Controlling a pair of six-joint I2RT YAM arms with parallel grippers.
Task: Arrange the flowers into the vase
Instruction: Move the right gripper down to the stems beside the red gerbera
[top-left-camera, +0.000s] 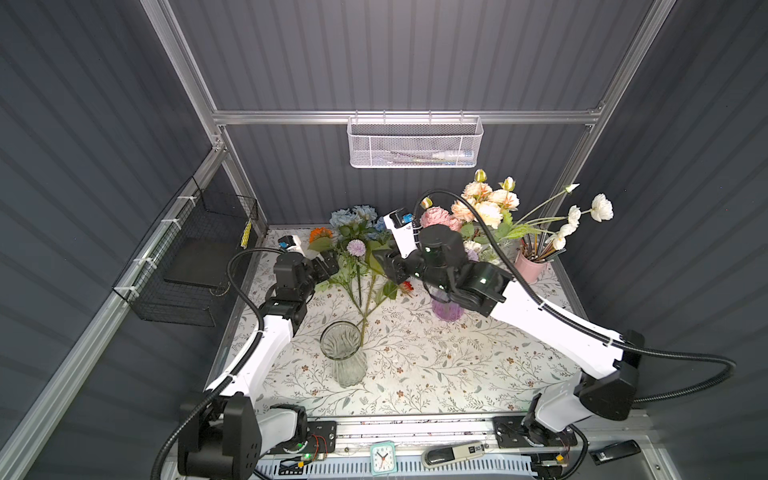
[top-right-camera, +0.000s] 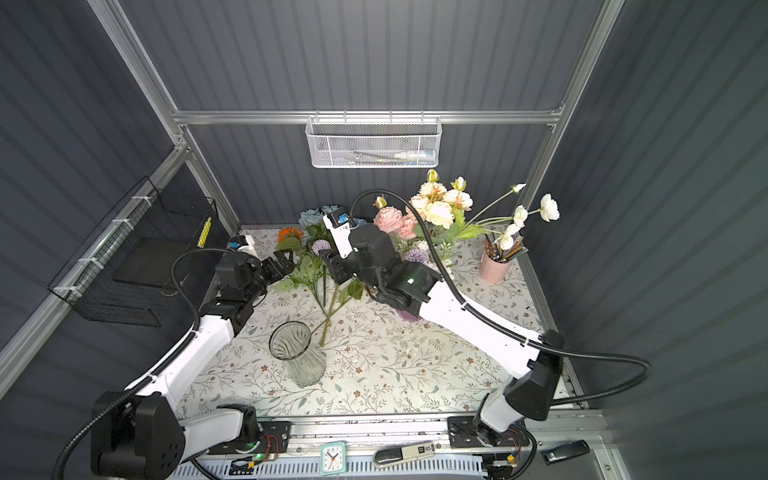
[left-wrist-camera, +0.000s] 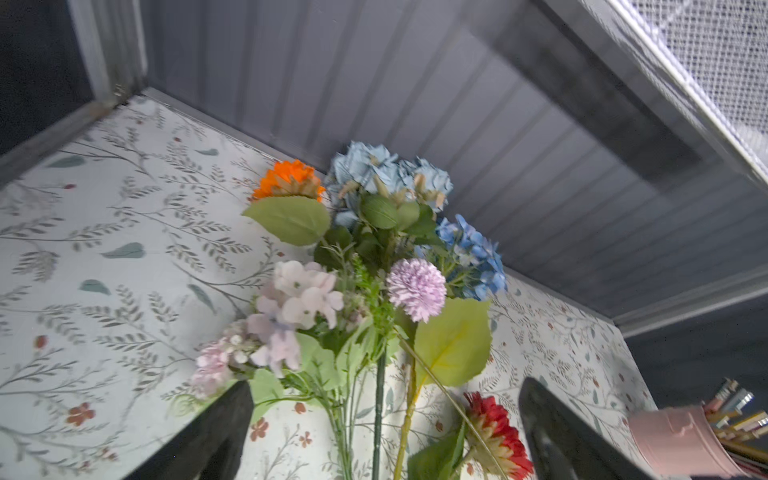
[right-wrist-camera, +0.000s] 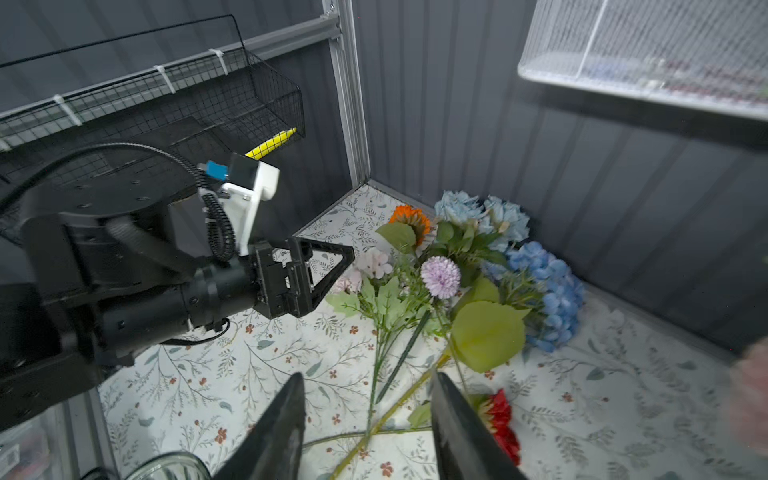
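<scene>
In both top views the loose flowers (top-left-camera: 359, 253) lie in a pile at the far side of the desk (top-left-camera: 457, 365). Their stem ends are just beside the clear glass vase (top-left-camera: 347, 370). Only the top views show that vase whole. They also show the purple vase (top-left-camera: 446, 311) on the right, with more flowers in it.

The left wrist view shows the left gripper (left-wrist-camera: 386, 386) wide apart, close to the pile. The right wrist view shows the right gripper (right-wrist-camera: 369, 376) apart too. A yellow-green stem (right-wrist-camera: 399, 405) shows between its fingers, and a red daisy (right-wrist-camera: 503, 419) is just beside.

A leafy printed cloth (top-left-camera: 415, 386) covers the desk. Grey ribbed walls (top-left-camera: 374, 62) stand around it. A white mesh basket (top-left-camera: 415, 141) hangs on the far wall and a black wire basket (top-left-camera: 199, 257) on the left.
</scene>
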